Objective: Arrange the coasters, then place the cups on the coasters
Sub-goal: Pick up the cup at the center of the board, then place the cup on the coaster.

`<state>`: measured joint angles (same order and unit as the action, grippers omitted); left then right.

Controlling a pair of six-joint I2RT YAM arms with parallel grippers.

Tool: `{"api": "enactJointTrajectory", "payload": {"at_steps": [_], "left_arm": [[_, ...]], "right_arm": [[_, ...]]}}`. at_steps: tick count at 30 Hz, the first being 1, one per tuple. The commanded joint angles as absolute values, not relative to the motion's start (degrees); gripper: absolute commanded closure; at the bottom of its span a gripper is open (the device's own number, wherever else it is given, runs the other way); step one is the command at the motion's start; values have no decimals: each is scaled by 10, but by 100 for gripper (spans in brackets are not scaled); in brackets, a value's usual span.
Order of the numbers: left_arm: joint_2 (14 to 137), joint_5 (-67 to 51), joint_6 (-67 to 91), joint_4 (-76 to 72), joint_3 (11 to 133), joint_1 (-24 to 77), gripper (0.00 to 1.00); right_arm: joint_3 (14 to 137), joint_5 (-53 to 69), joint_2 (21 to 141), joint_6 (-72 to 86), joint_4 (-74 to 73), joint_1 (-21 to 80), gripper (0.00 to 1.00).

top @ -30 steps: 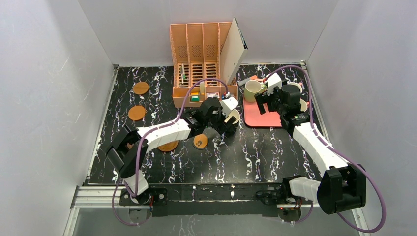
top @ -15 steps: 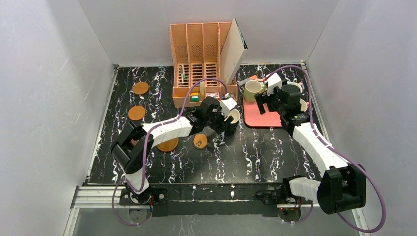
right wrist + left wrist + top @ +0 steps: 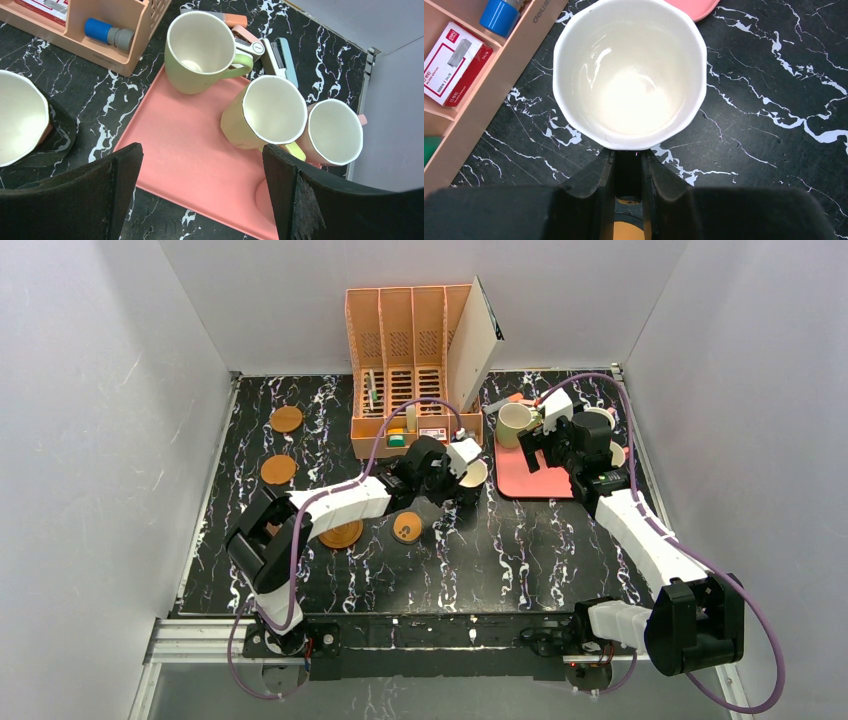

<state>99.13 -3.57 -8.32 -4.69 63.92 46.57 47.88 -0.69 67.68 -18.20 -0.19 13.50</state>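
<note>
A black cup (image 3: 629, 75) with a cream inside stands upright on the marble table, between the organiser and the pink tray (image 3: 175, 125). My left gripper (image 3: 628, 155) is shut on its dark handle; in the top view the left gripper (image 3: 462, 483) is just left of the cup (image 3: 474, 473). My right gripper (image 3: 201, 150) hangs open above the tray with nothing between its fingers. Olive green (image 3: 200, 52), yellow (image 3: 265, 117) and pink (image 3: 335, 132) cups stand at the tray's far side. Two orange-brown coasters (image 3: 287, 419) (image 3: 278, 469) lie at the left. A ringed wooden coaster (image 3: 342, 535) and a marked orange coaster (image 3: 407, 528) lie beside my left arm.
An orange desk organiser (image 3: 410, 370) with a white board (image 3: 478, 340) leaning on it stands at the back centre. A red-and-white staple box (image 3: 454, 60) sits in its front tray. Staplers (image 3: 265, 47) lie behind the green cup. White walls enclose the table.
My left gripper has reached a little farther towards the black cup and closed on its handle. The right arm has stayed still.
</note>
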Motion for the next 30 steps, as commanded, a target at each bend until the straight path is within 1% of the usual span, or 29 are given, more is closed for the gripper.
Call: {"api": "enactJointTrajectory", "payload": {"at_steps": [1, 6, 10, 16, 23, 26, 30], "left_arm": [[971, -48, -82, -56, 645, 455, 100], [901, -55, -79, -97, 601, 432, 100], [842, -26, -76, -136, 564, 412, 100], [804, -50, -71, -70, 594, 356, 100], [722, -9, -74, -30, 591, 295, 100], [697, -18, -74, 3, 597, 261, 100], [671, -8, -75, 45, 600, 240, 100]], "right_arm": [[475, -4, 665, -185, 20, 132, 2], [475, -4, 662, -186, 19, 132, 2], [475, 13, 661, -187, 19, 132, 2], [475, 13, 658, -189, 18, 132, 2], [475, 15, 654, -190, 18, 132, 2], [475, 15, 652, -190, 18, 132, 2], [475, 13, 653, -192, 18, 132, 2]]}}
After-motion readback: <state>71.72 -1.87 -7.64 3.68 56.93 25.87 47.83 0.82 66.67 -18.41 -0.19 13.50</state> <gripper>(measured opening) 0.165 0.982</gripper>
